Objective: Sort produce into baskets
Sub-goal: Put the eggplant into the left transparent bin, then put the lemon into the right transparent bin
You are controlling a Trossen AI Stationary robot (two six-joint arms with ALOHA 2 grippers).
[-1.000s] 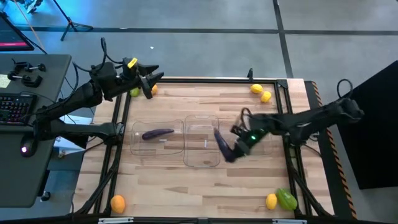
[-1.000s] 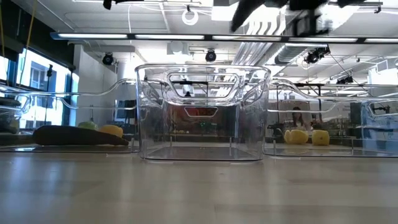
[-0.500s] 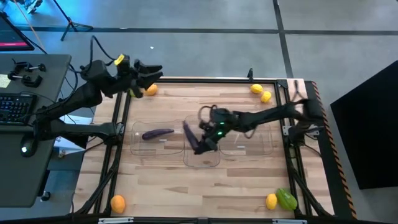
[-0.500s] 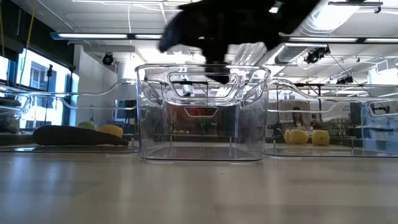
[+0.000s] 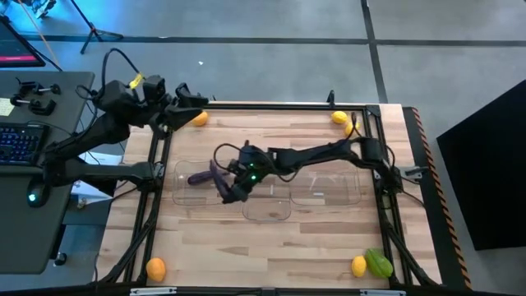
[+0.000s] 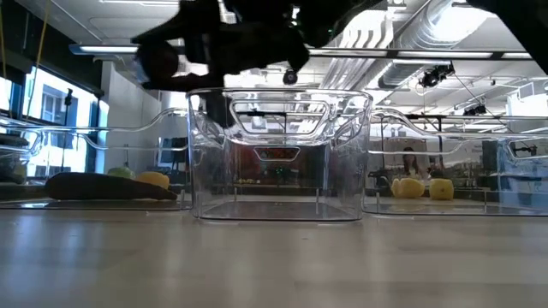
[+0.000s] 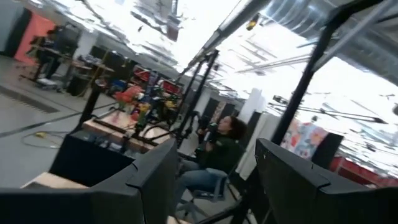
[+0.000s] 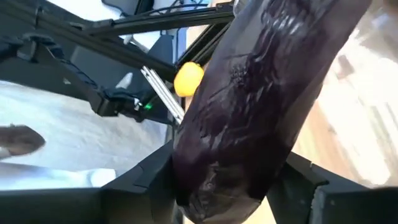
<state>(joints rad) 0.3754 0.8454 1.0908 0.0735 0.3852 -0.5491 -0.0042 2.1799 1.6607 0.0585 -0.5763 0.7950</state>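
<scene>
My right gripper reaches from the table's right side to above the left clear bin and is shut on a dark purple eggplant. It shows as a dark blur in the low view. A second eggplant lies on its side on the left bin's floor, and it also shows in the low view. The middle bin and the right bin stand beside it. My left gripper is open and empty at the far left corner, next to an orange fruit. My right gripper pinches the eggplant's two sides between its two fingers, which lie across it. The eggplant runs on past the fingertips. It is lifted clear, above the left bin.
Two lemons lie at the far right. An orange fruit lies at the near left corner. A lemon and a green piece lie at the near right. A person sits in the room beyond.
My right gripper has swept toward the table's left edge with the eggplant, from over the right bin, across the middle bin, to over the left bin. My left gripper has risen a little and turned.
</scene>
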